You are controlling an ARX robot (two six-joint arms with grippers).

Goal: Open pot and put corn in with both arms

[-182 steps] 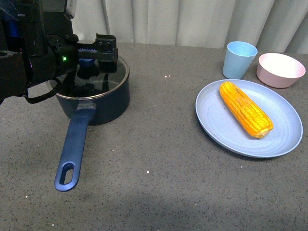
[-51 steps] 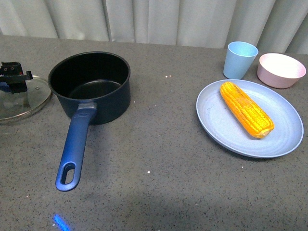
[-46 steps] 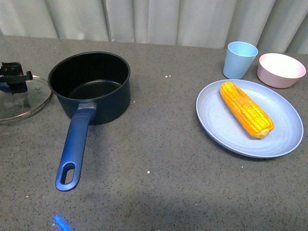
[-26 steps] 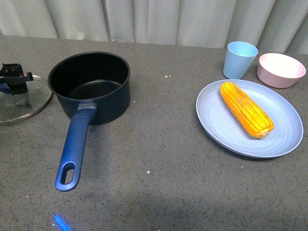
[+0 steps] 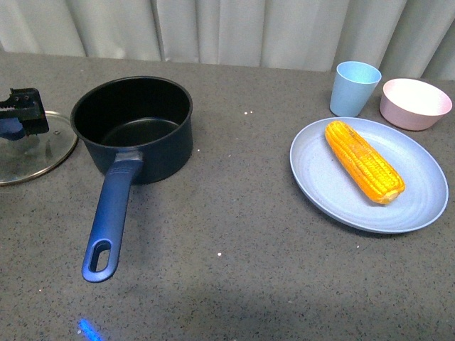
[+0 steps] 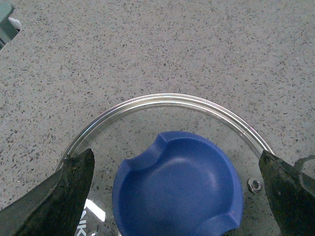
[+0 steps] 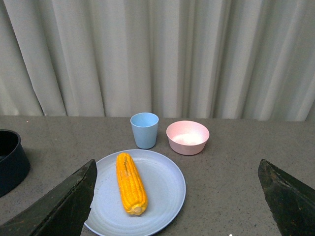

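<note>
Pot (image 5: 169,150) stands on speckled grey counter (image 5: 234,213) before pale curtains (image 5: 249,32).

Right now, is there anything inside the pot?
The pot shows only its bare black floor and far wall; the near wall's inside is hidden by the rim. The corn lies on the blue plate.

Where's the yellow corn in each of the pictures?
Front view: the corn lies on the blue plate, right side.
Left wrist view: not in it; only the glass lid shows.
Right wrist view: on the same plate, nearer than the light blue cup.
Shared landmark: that cup, behind the plate.
</note>
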